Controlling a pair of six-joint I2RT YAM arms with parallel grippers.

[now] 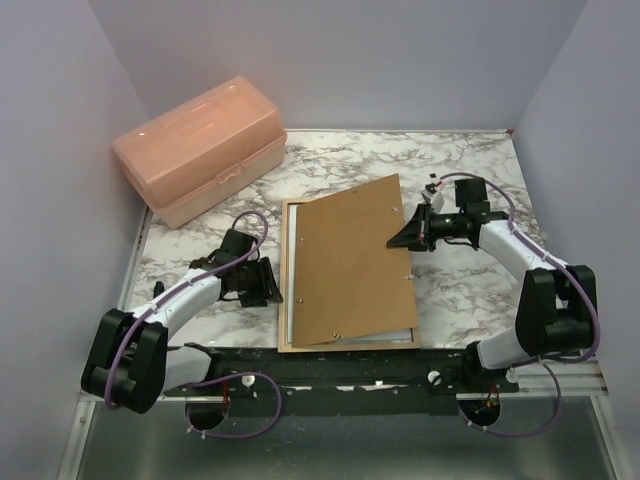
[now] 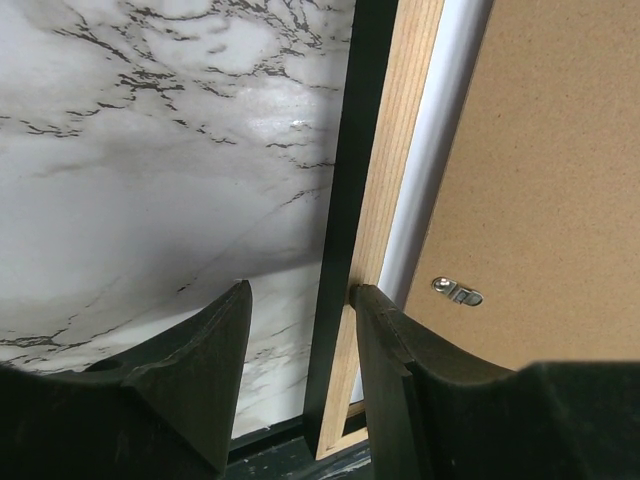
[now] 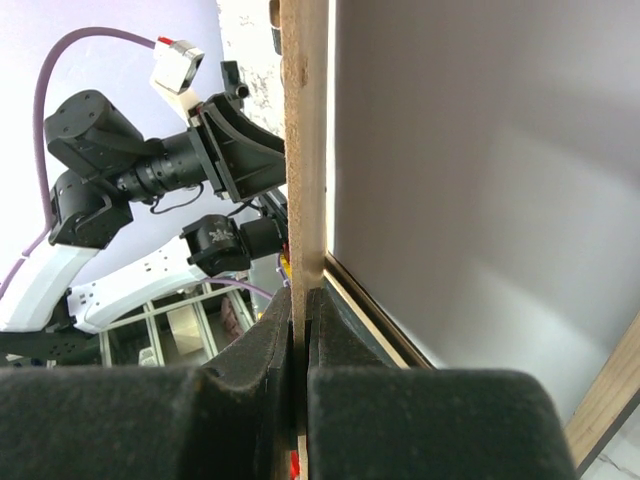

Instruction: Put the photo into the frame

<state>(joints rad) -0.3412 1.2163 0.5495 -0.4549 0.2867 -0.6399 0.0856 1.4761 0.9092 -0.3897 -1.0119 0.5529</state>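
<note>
Top: frame back-up on table, backing board skewed over it; left pincer at frame's 9 o'clock, right pincer at board's 2 o'clock.
Left wrist: left pincer half-wide against frame rail; white photo edge lies in frame under board.
Right wrist: right pincer clamped on board edge.

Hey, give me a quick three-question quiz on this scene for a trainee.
1. True or false: the right end effector is shut on the brown backing board.
2. At which side of the frame does the open left end effector stand? A near, B left, C far.
3. Fill in: the pink box sits at the table's far-____ corner.
Key: 1 true; 2 B; 3 left.
</note>
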